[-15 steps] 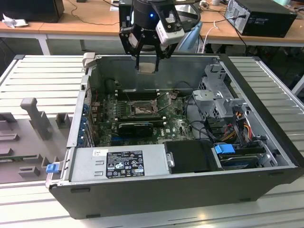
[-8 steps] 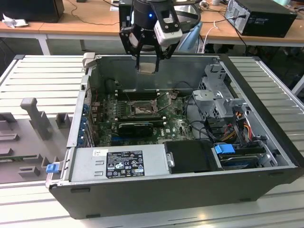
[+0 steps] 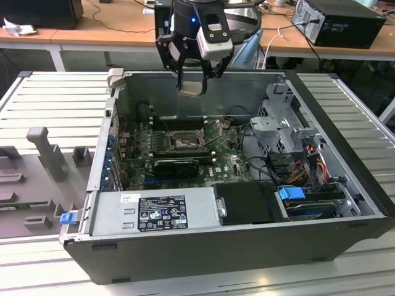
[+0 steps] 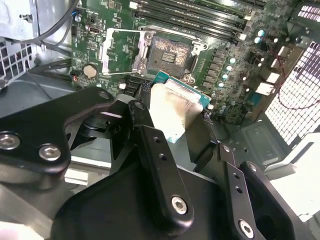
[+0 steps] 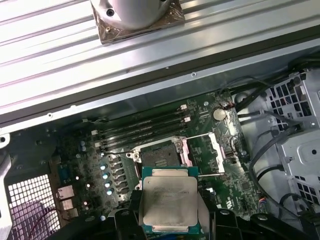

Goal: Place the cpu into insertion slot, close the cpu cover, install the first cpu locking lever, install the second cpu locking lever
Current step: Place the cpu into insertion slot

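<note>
My gripper hangs above the back wall of the open computer case, shut on the cpu, a small square chip with a silver-grey top. Both wrist views show the cpu held flat between the black fingers, high over the green motherboard. The insertion slot lies bare and dark below, in the middle of the board. The cpu cover is swung open beside the slot.
A grey power supply fills the case's front, and a drive cage with coloured cables stands on the exterior view's right. Long memory slots run beside the socket. A grey fixture sits on the slatted table.
</note>
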### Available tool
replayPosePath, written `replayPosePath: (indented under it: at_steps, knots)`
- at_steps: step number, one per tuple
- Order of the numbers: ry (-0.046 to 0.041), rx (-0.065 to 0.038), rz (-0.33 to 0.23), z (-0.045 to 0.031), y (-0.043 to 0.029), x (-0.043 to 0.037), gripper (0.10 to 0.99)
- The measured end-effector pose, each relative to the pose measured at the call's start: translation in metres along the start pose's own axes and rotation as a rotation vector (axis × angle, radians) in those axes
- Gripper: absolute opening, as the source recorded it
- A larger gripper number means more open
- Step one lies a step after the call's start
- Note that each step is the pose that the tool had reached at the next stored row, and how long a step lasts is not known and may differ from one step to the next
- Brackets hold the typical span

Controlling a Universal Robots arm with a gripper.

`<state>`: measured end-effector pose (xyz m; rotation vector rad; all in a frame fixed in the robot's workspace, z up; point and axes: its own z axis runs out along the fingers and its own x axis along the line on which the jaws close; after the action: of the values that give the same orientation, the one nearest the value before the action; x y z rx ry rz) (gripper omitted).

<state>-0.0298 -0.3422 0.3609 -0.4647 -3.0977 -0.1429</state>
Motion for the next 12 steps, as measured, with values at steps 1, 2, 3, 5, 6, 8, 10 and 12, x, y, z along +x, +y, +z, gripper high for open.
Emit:
replayPosePath:
  at_steps: [1, 2, 3, 5, 6, 8, 10, 12]
  knots:
    - [-0.0011, 0.0, 0.012, 0.0001, 0.0, 0.0, 0.525]
    - [-0.0018, 0.0, 0.02, 0.0, 0.0, 0.0, 0.525]
    - [-0.0023, -0.001, 0.026, 0.0, 0.0, 0.0, 0.525]
    - [-0.0042, -0.001, 0.047, 0.0001, 0.0, 0.0, 0.525]
    - [-0.0052, -0.001, 0.058, 0.0001, 0.0, 0.0, 0.525]
    - [-0.0064, -0.001, 0.072, 0.0001, 0.0, 0.0, 0.525]
    - [-0.0074, -0.002, 0.083, 0.0002, 0.0, 0.0, 0.525]
    - [-0.0085, -0.002, 0.095, 0.0002, 0.0, 0.0, 0.525]
